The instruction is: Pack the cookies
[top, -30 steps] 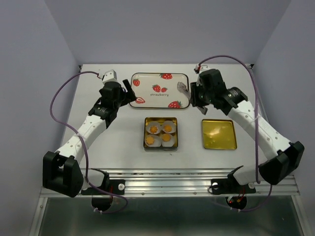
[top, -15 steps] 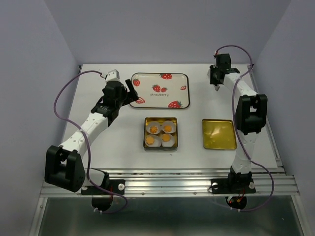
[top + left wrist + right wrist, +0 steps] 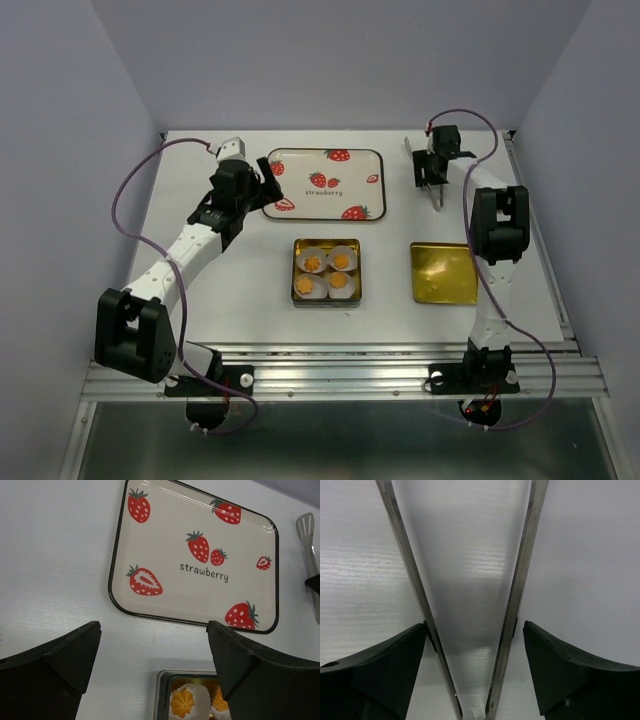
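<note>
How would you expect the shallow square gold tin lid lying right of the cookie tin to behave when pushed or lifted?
The shallow square gold tin lid lies flat on the white table, so a push would probably slide it, not tip it. Its glossy surface suggests a slippery grip. It looks thin, so likely light yet stiff.

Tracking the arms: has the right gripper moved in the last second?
Yes: the right gripper moved right and back, away from the strawberry tray.
</note>
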